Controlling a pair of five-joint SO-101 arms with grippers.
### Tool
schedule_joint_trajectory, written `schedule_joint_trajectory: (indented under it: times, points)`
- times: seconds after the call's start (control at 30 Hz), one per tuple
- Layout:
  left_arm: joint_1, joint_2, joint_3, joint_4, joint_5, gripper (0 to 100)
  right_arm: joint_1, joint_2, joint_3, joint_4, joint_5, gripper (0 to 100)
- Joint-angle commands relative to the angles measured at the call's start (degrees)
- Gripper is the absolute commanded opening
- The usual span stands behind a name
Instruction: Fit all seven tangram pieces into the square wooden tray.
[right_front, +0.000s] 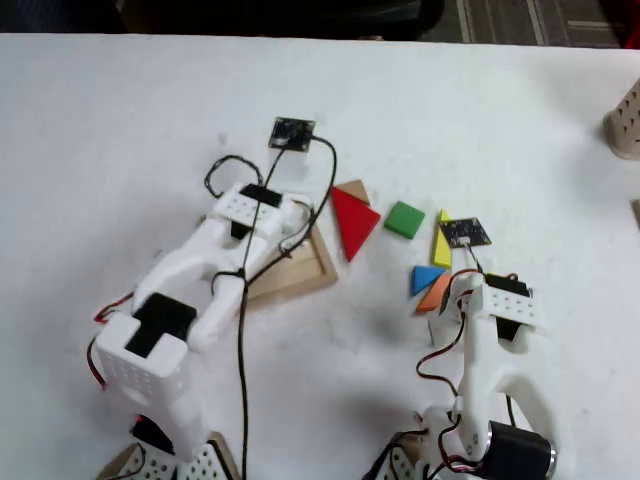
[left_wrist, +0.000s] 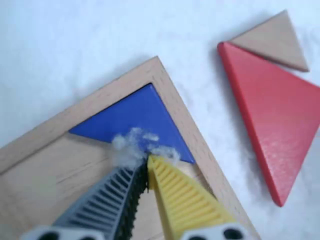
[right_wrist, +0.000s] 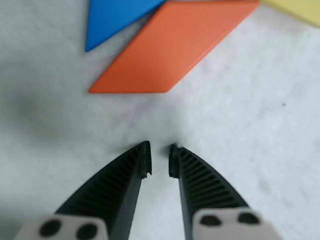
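1 piece is sitting in the tray while 6 are waiting on the bench.

The left arm is stretching forward over the wooden tray (right_front: 318, 268), its left claw (left_wrist: 146, 165) pinched closed on nothing, tips resting on the seated blue triangle (left_wrist: 132, 117) in the tray's corner. A sideways drag could be pulling that piece off its corner. Right of the tray, the red triangle (right_front: 352, 222), wooden triangle (right_front: 357, 190), green square (right_front: 404, 219), yellow triangle (right_front: 442, 240), loose blue triangle (right_front: 425, 278) and orange parallelogram (right_wrist: 175, 45) are lying loose. The right arm is bending down, its right claw (right_wrist: 160, 162) empty and open only a sliver, hovering near the parallelogram. That gap looks too narrow, so it is risking shoving the flat piece.
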Motion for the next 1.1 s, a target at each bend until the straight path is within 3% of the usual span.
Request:
schedule_joint_trajectory:
  times: [0.0,0.27,0.57,0.8,1.07]
  points:
    - [-0.1,-0.7,-2.2,-1.6,-0.6,3,-0.4,-1.3,0.3,-1.6,0.9,7.4]
    - [-1.4,-9.9,0.5,8.5,-0.7,2,-0.4,-1.3,0.3,-1.6,4.1,7.4]
    - [2.3,-13.3,13.4,9.2,-0.8,2,-0.5,-1.2,0.3,-1.6,4.4,7.4]
    - [12.1,-18.8,23.0,9.3,-17.1,2,-0.4,-1.2,0.3,-1.6,4.4,7.4]
    - [11.4,-32.8,36.8,9.2,-17.4,2,-0.4,-1.2,0.3,-1.7,4.4,7.4]
